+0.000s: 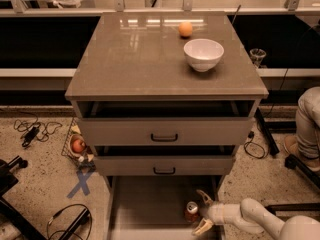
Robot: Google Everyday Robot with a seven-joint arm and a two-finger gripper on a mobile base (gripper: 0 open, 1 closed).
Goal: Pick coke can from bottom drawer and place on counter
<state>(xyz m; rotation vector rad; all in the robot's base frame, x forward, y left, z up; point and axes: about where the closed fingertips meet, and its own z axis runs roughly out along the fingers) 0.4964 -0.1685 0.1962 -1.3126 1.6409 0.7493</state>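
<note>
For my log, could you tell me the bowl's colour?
White bowl, camera view; gripper at coke can, bottom drawer.
</note>
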